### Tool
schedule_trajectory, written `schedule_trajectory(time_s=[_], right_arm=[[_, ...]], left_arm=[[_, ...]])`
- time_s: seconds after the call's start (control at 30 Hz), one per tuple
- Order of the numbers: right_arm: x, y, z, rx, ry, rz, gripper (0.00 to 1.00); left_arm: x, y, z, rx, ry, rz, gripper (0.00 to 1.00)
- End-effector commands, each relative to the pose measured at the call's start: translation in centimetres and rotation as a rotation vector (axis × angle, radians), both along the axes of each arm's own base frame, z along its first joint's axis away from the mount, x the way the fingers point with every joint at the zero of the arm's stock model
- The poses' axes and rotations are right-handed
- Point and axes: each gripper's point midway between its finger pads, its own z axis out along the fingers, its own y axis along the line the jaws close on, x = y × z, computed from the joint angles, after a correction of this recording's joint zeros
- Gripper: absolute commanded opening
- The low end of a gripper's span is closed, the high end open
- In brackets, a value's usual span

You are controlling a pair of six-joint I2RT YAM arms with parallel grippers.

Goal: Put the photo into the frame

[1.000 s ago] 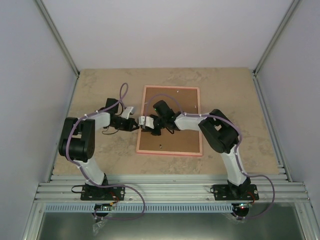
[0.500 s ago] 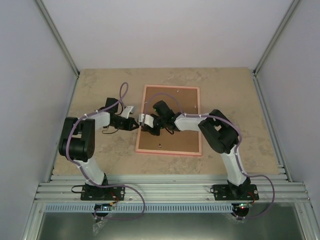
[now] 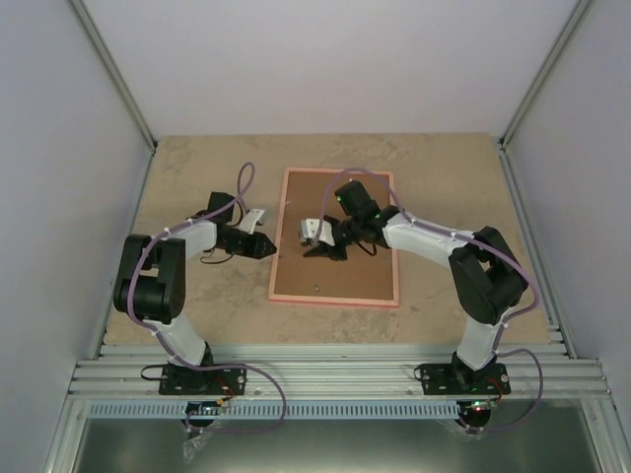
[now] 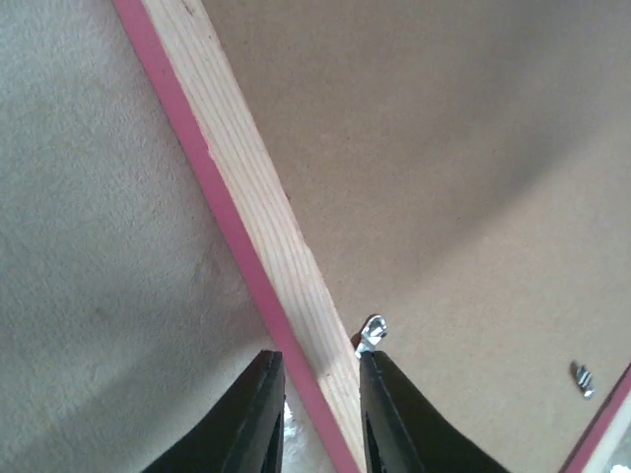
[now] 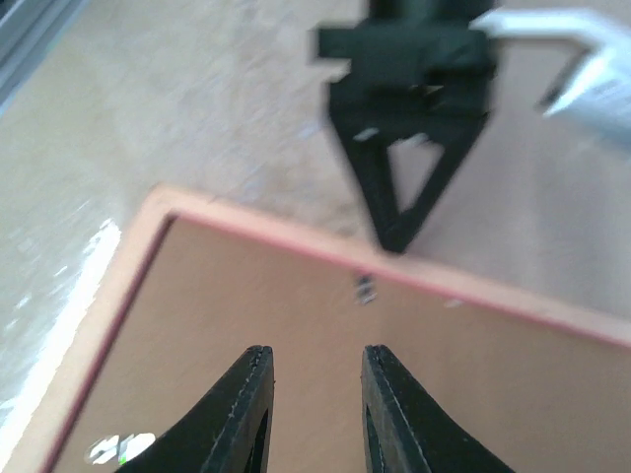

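I judge I'm at the backing clips: frame (image 3: 334, 237) lies face-down mid-picture, left gripper (image 4: 314, 419) and right gripper (image 5: 312, 414) slightly spread, empty; next, turn a clip

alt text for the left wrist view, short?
Close-up of the thin pink picture frame lying back-up on the beige table, its pale wood edge running diagonally beside the brown backing board. The left tool straddles that edge near a small metal clip.

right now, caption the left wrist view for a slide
Left pincer, slightly open and empty, hovers over the pink frame edge beside a small metal tab on the brown backing board.
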Motion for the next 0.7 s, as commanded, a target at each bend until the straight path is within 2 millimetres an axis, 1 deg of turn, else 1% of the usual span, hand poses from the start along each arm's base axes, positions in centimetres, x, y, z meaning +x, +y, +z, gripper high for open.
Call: schedule_trajectory(time_s=[0.0,0.07,0.13,0.17,0.27,0.37,0.43,0.57,0.67], right_arm=[[-4.9,-2.8,-4.9,-0.130,0.092,0.137,0.27],[-4.7,-2.7,-5.5,-0.155,0.145,0.121,0.27],[-4.1,-3.2,-5.7,-0.159,0.208,0.094,0.26],[-3.6,-3.6,-5.5,-0.148,0.232,0.072,0.26],[-1.0,-5.3,-5.0,-0.120,0.279,-0.018,0.27],[2.4,-7.5,-4.2,-0.087,0.320,-0.143,0.27],[5.3,-9.4,-3.8,-0.069,0.342,-0.259,0.27],[10.4,-13.8,-3.0,-0.045,0.353,-0.475,0.27],[13.6,-17.3,-2.7,-0.034,0.365,-0.622,0.27]], left_arm=[[-0.4,0.1,-0.3,0.026,-0.010,-0.021,0.27],[-0.4,0.2,-0.6,0.043,-0.005,-0.023,0.34],[-0.6,0.4,-0.9,0.082,-0.011,-0.029,0.41],[-0.6,0.4,-1.1,0.106,-0.016,-0.035,0.43],[-0.8,0.5,-1.6,0.159,-0.032,-0.046,0.43],[-0.7,0.1,-1.8,0.168,-0.044,-0.056,0.43],[-0.3,0.0,-1.6,0.167,-0.057,-0.052,0.44],[1.1,-0.3,-0.6,0.189,-0.118,-0.060,0.52],[2.3,-0.5,0.7,0.212,-0.182,-0.080,0.55]])
